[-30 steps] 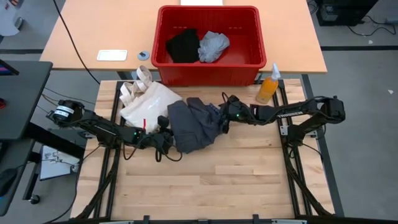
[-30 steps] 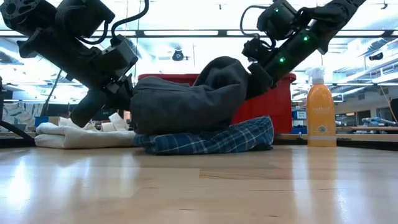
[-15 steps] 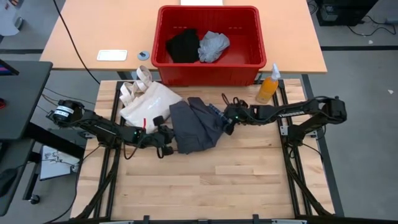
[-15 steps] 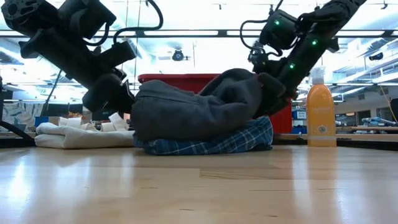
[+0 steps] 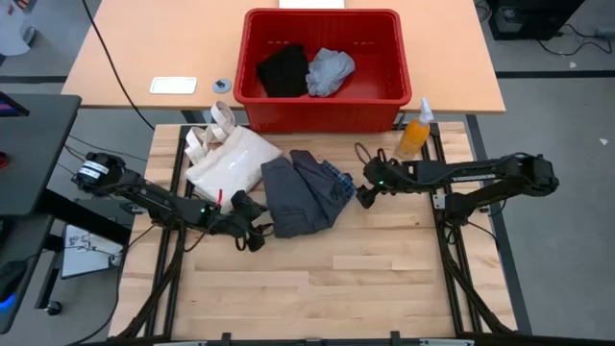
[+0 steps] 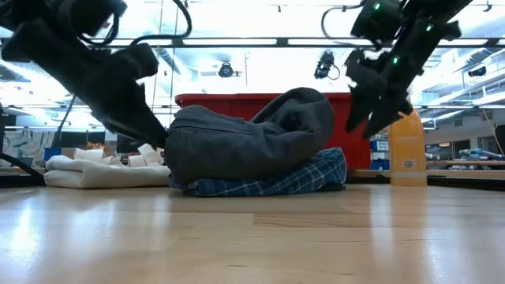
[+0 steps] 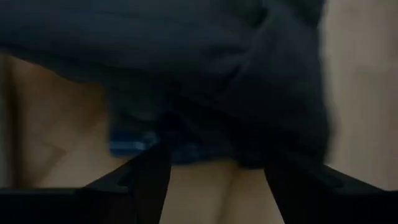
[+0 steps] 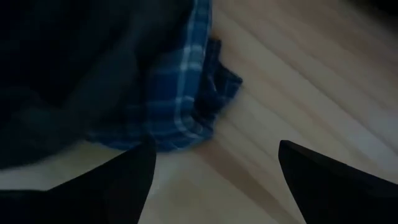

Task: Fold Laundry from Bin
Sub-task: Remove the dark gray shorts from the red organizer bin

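Pile: the grey piece [image 5: 300, 195] is lying folded on top of the plaid shirt [image 5: 337, 180], in the middle of the table [image 5: 384, 279], in front of the bin [image 5: 322, 111].
Long axis: in the high view the pile is running from the bin side toward the front edge, a little slanted; its two long flanks are facing the two arms.
Left gripper [image 5: 252, 228]: it is sitting just beside the front-left corner of the grey piece, with its fingers apart and nothing between them; in its wrist view the cloth is lying directly ahead of the gap.
Right gripper [image 5: 363, 195]: it is hanging just beside the right flank, near the plaid edge, with fingers spread wide and empty.
Nearer arm: both are close; the left one is looking nearer to the grey cloth, the right one to the plaid shirt.
Bin: a black piece [image 5: 282, 70] and a light grey piece [image 5: 331, 71] are waiting inside.
Judgement: the next reach is probably going toward the grey piece, between both grippers.
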Controlling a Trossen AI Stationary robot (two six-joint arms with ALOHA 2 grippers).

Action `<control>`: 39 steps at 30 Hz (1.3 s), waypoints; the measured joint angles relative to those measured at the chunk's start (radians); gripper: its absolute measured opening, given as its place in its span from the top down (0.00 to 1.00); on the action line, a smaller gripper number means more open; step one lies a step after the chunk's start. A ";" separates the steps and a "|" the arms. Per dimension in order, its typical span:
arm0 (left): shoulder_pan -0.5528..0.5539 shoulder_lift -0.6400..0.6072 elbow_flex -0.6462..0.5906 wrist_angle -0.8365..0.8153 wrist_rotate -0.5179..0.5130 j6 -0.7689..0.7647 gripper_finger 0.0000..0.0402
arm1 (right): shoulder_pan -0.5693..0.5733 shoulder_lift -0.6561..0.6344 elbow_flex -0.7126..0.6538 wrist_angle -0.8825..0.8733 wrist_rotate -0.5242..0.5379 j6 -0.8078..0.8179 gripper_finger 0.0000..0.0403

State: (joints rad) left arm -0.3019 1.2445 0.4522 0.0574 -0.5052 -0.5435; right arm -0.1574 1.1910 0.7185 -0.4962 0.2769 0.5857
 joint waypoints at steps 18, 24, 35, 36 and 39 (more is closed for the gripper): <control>0.064 -0.155 0.000 0.021 0.042 -0.381 0.41 | 0.027 0.214 0.404 0.033 0.055 -0.118 0.14; 0.133 -0.125 -0.001 0.045 0.035 -0.388 0.42 | 0.011 0.367 0.507 0.055 -0.021 -0.188 0.14; 0.214 -0.098 0.000 0.077 0.035 -0.344 0.49 | 0.005 0.519 0.527 0.071 -0.173 -0.218 0.28; 0.224 -0.088 -0.001 0.067 0.037 -0.328 0.51 | 0.005 0.526 0.527 0.072 -0.174 -0.219 0.32; 0.249 -0.047 0.000 0.083 0.045 -0.293 0.63 | 0.004 0.528 0.525 0.069 -0.172 -0.219 0.48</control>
State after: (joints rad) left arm -0.0528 1.1977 0.4522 0.1408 -0.4604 -0.8365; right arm -0.1534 1.7193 1.2438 -0.4271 0.1048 0.3668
